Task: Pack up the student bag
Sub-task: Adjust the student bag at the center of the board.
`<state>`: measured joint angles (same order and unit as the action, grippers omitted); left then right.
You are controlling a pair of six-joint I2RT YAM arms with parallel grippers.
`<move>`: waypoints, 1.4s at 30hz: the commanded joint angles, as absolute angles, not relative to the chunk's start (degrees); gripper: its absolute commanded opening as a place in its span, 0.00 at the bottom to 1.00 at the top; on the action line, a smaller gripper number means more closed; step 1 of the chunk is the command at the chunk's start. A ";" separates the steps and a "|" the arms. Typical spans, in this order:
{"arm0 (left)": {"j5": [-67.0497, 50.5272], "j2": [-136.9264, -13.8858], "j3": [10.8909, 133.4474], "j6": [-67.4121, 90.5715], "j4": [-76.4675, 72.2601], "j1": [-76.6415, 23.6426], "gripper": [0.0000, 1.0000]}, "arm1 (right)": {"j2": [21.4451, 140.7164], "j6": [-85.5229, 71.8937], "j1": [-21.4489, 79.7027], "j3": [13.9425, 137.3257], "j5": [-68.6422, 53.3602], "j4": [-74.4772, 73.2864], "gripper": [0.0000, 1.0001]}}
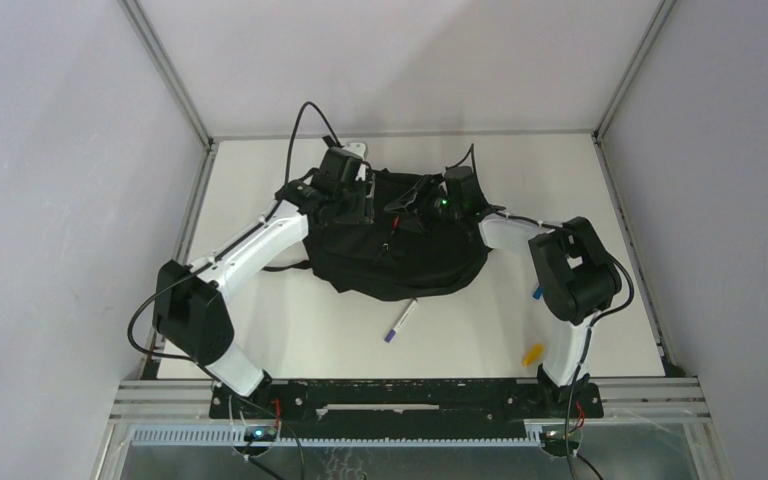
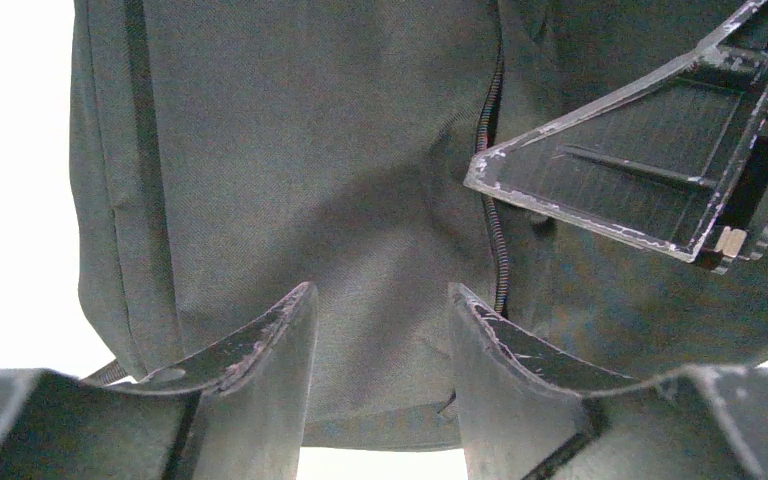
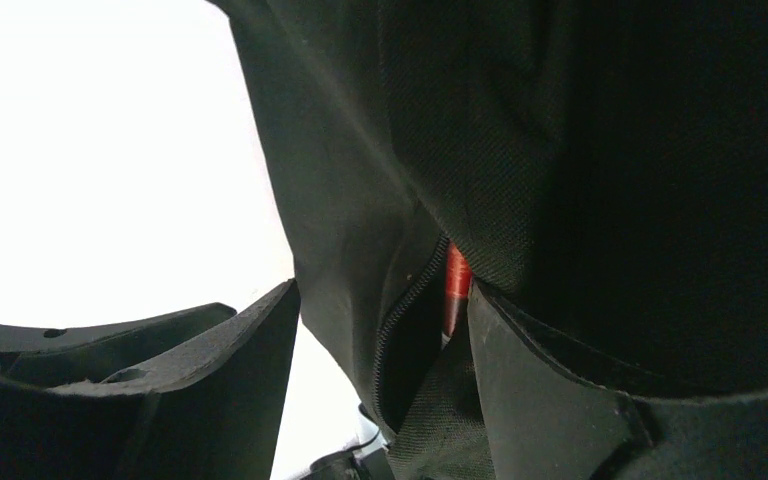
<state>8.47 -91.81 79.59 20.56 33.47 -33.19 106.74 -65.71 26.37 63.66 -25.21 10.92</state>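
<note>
The student bag (image 1: 400, 250), a soft black backpack, lies in the middle of the table, with both grippers at its far edge. My left gripper (image 1: 348, 190) is open above the bag's left top; in the left wrist view (image 2: 381, 295) grey-black fabric (image 2: 290, 170) and a zip (image 2: 500, 250) fill the view, with nothing between the jaws. My right gripper (image 1: 442, 203) is open at the bag's top opening. In the right wrist view (image 3: 382, 295) the zip edge (image 3: 405, 320) hangs between the jaws, fabric drapes over the right finger (image 3: 530, 390), and a red pen-like item (image 3: 457, 285) shows inside.
A pen with a purple cap (image 1: 400, 322) lies on the table in front of the bag. A small yellow item (image 1: 532, 353) and a small blue item (image 1: 536, 293) lie by the right arm. A white object (image 1: 355, 148) sits behind the bag. The right gripper's finger (image 2: 660, 160) shows in the left wrist view.
</note>
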 commanded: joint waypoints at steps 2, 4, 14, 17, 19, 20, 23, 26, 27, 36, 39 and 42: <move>9.27 -89.48 78.95 20.87 31.66 -32.96 0.55 | 108.29 -64.02 28.07 68.27 -29.20 12.95 0.71; 9.35 -89.29 78.87 20.83 31.73 -32.96 0.55 | 108.96 -64.01 28.60 69.87 -29.96 12.89 0.71; 9.91 -88.56 78.38 20.20 32.08 -32.89 0.55 | 108.65 -65.12 29.26 71.55 -31.62 14.69 0.71; 9.74 -87.93 77.42 20.37 32.01 -32.96 0.55 | 107.93 -65.82 29.35 71.54 -32.76 16.92 0.70; 9.49 -87.09 76.07 20.66 31.49 -32.94 0.54 | 107.40 -66.51 29.43 71.54 -33.27 18.29 0.70; 9.31 -86.53 75.27 20.85 30.87 -32.96 0.54 | 107.07 -66.77 29.44 71.54 -33.37 18.70 0.70; 7.99 -84.45 72.08 21.22 28.35 -32.94 0.54 | 105.80 -67.01 29.79 71.55 -33.48 19.22 0.70; 8.41 -83.92 71.57 20.77 28.87 -32.94 0.55 | 104.29 -66.54 30.14 71.55 -33.49 19.16 0.70; 8.55 -83.89 71.55 20.63 29.05 -32.93 0.54 | 103.92 -66.80 30.19 71.36 -33.57 19.48 0.71; 8.09 -83.32 70.62 21.60 28.68 -32.89 0.55 | 99.40 -67.94 29.45 67.61 -33.28 22.16 0.70; 7.77 -83.16 70.89 21.70 28.49 -32.93 0.55 | 99.08 -67.30 29.29 67.67 -33.14 21.00 0.70; 7.64 -82.67 71.10 21.70 28.56 -32.96 0.55 | 98.29 -67.66 29.20 66.65 -32.36 19.55 0.71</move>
<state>8.38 -86.02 71.92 20.97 30.81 -33.19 102.08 -67.13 29.23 67.46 -32.23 17.30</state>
